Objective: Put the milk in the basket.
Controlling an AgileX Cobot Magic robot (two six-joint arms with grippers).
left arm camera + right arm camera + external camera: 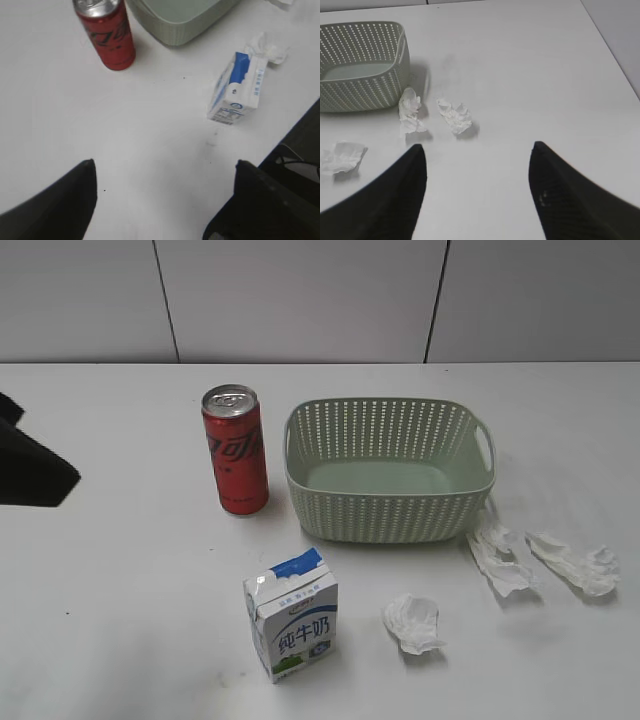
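The milk (291,624), a small white carton with a blue top, stands upright on the white table in front of the basket; it also shows in the left wrist view (236,90). The pale green basket (389,502) sits empty behind it, partly seen in the left wrist view (175,25) and the right wrist view (362,90). My left gripper (164,167) is open and empty over bare table, well short of the milk; part of it shows at the exterior view's left edge (30,465). My right gripper (477,148) is open and empty, to the right of the basket.
A red soda can (236,450) stands left of the basket, also in the left wrist view (107,32). Crumpled white tissues lie right of the milk (412,623) and right of the basket (500,558) (577,565). The table's edge runs along the left wrist view's right side (300,125).
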